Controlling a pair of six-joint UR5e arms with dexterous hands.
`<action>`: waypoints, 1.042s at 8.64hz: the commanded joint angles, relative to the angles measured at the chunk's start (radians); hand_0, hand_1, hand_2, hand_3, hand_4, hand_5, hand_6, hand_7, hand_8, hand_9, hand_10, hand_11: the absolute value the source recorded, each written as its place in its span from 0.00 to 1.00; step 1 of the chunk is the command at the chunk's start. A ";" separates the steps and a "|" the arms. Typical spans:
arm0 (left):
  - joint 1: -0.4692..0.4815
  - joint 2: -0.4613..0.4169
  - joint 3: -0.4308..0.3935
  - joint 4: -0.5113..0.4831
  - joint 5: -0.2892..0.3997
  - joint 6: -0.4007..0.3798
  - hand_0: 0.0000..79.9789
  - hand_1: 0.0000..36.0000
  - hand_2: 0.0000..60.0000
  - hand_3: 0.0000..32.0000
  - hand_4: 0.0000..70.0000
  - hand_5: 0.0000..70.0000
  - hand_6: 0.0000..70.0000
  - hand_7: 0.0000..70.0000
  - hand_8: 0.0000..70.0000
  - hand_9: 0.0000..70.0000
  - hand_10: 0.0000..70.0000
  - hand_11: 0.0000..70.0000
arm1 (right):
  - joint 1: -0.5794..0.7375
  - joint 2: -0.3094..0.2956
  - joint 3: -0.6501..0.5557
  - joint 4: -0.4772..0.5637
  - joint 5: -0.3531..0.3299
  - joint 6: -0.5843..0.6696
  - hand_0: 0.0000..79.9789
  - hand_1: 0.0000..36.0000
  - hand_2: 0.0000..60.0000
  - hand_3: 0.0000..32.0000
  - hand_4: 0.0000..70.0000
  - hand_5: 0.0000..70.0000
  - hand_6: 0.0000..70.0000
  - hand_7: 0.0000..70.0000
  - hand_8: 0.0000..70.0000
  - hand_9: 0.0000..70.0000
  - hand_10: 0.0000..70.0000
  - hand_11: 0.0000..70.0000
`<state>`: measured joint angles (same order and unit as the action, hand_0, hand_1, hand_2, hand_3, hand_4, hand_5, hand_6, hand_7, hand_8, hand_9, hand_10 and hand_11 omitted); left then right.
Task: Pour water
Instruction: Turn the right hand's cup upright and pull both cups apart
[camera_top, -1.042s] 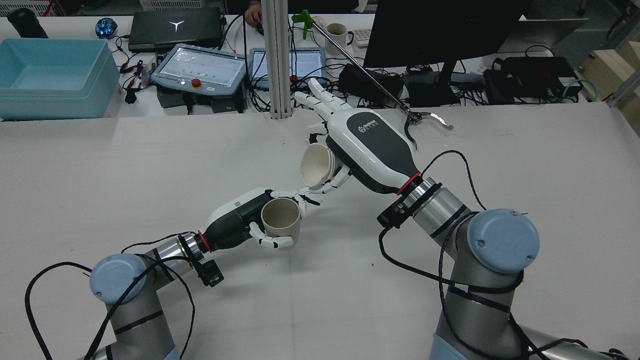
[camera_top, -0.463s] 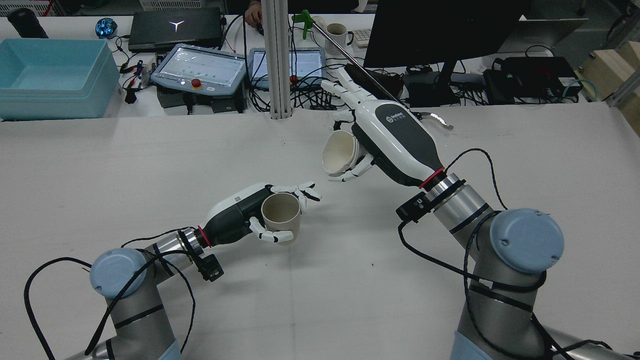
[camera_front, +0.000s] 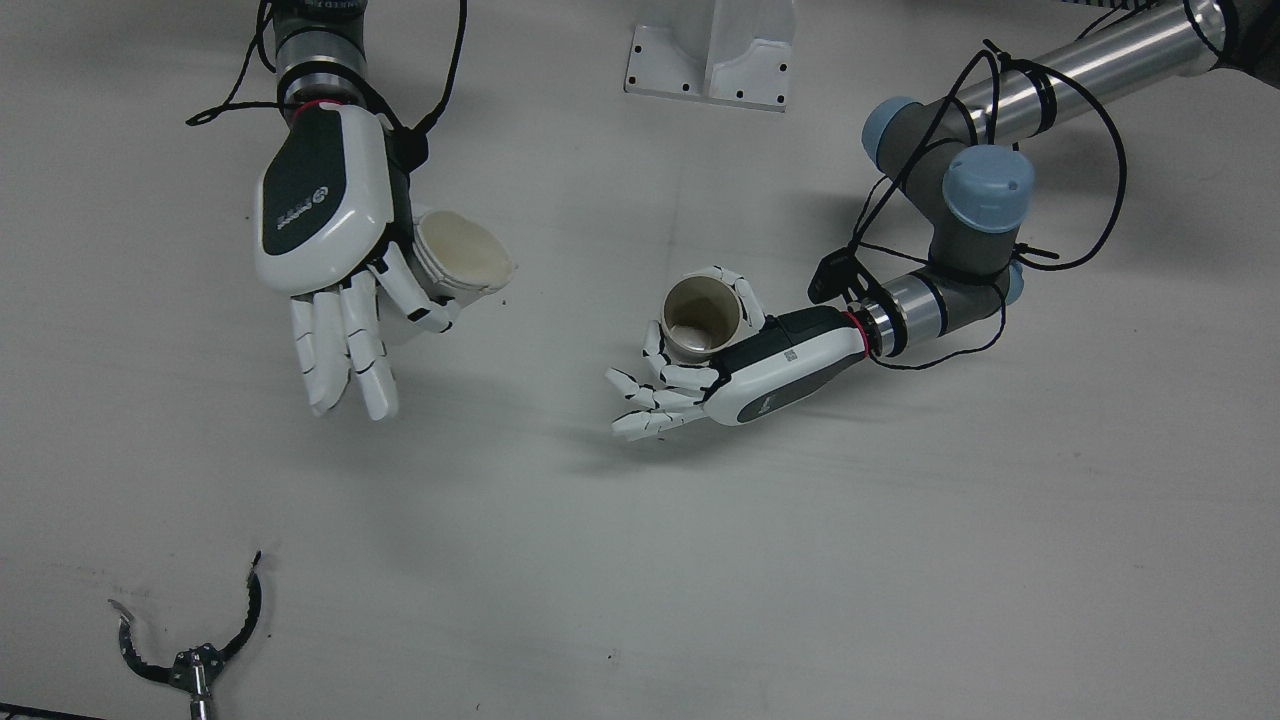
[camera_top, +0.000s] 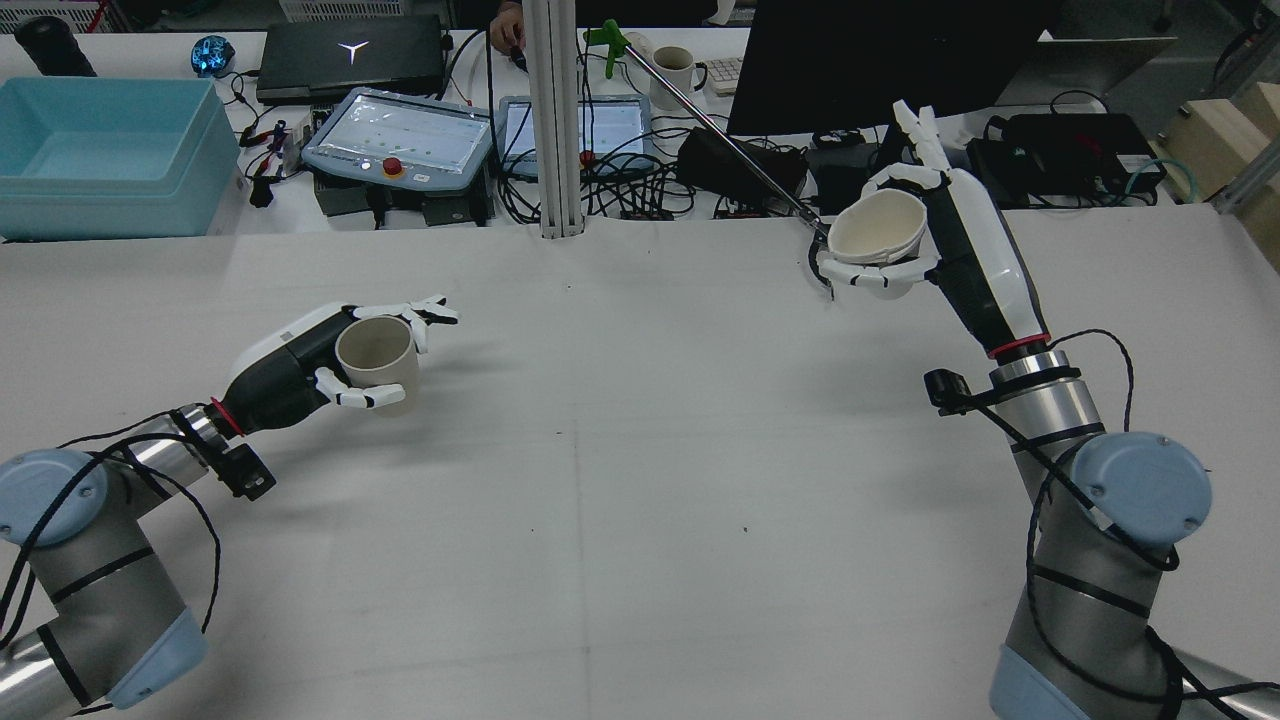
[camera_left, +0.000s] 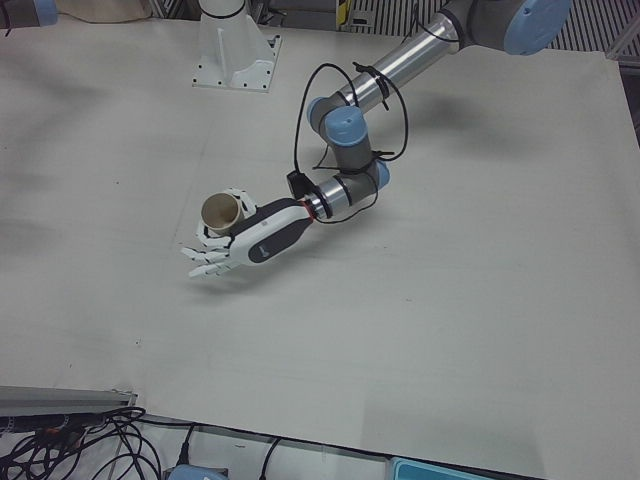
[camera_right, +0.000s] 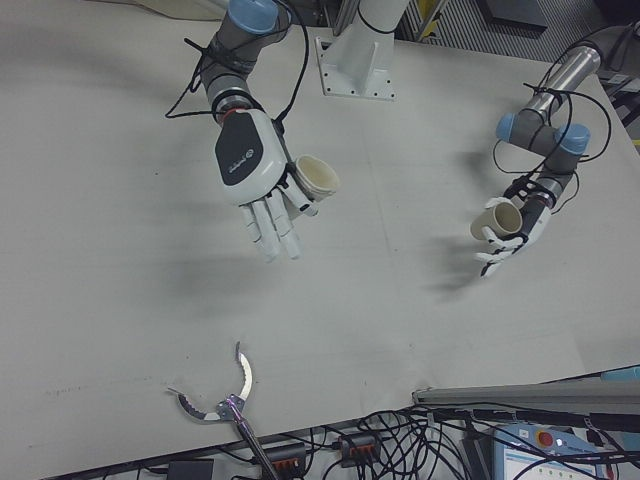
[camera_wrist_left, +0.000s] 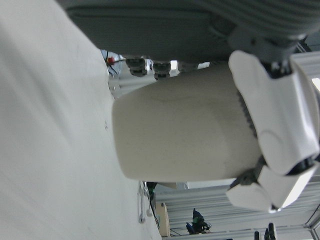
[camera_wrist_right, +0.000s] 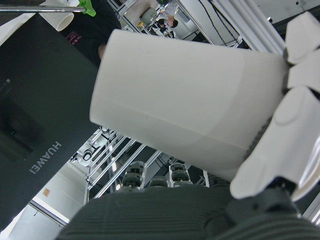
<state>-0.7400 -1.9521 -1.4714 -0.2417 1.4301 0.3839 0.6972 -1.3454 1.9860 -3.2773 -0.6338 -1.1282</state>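
- Two cups, one per hand, well apart across the white table (camera_top: 640, 480).
- Left hand (camera_top: 300, 375) low over the table on the rear view's left; fingers wrapped round a beige paper cup (camera_top: 378, 362), thumb across its front, remaining fingers stretched out past the rim. Cup close to upright, mouth up. Front view: inside looks dark at the bottom, contents can't be made out.
- Left hand view: same cup fills the frame, clear of the table surface; white fingers (camera_wrist_left: 272, 115) clamp its upper end.
- Right hand (camera_top: 965, 250) raised high at the far right edge of the table, closed on a white paper cup (camera_top: 880, 240) held tilted, mouth facing the left arm's side and somewhat up. Two fingers curl round the cup; the others point straight out.
- Front view: round logo plus lettering on the dark back shell of the right hand, too small to read.
- Right hand view: white cup against a black monitor back marked "HUAWEI" (camera_wrist_right: 42, 157).
- Far table edge, beside the raised cup: black claw head of a reach-grabber tool (camera_front: 190, 650), green handle (camera_top: 605, 42) further back.
- Beyond that: two teach pendants (camera_top: 400, 135), a black laptop (camera_top: 350, 55) with a white Y-shaped logo, a light blue plastic bin (camera_top: 105, 155).
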 joint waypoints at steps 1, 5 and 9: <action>-0.181 0.280 0.025 -0.153 -0.008 -0.019 0.58 0.55 0.89 0.00 0.57 1.00 0.25 0.38 0.07 0.13 0.05 0.09 | 0.059 -0.092 -0.022 0.004 0.057 0.194 0.57 0.48 0.80 0.00 0.89 0.99 0.08 0.08 0.00 0.00 0.09 0.13; -0.269 0.438 0.131 -0.272 -0.058 -0.016 0.58 0.56 0.90 0.00 0.54 1.00 0.24 0.36 0.07 0.13 0.06 0.10 | 0.047 -0.123 -0.328 0.010 0.069 0.573 0.56 0.42 0.74 0.00 0.90 0.92 0.09 0.07 0.00 0.00 0.15 0.21; -0.265 0.441 0.231 -0.332 -0.127 0.000 0.58 0.55 0.88 0.00 0.52 1.00 0.23 0.35 0.06 0.13 0.06 0.09 | 0.019 -0.107 -0.418 0.013 0.066 0.657 0.53 0.38 0.70 0.00 0.84 0.85 0.07 0.03 0.00 0.00 0.14 0.20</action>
<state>-1.0088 -1.5127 -1.3133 -0.5194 1.3565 0.3767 0.7283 -1.4568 1.5960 -3.2648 -0.5669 -0.4892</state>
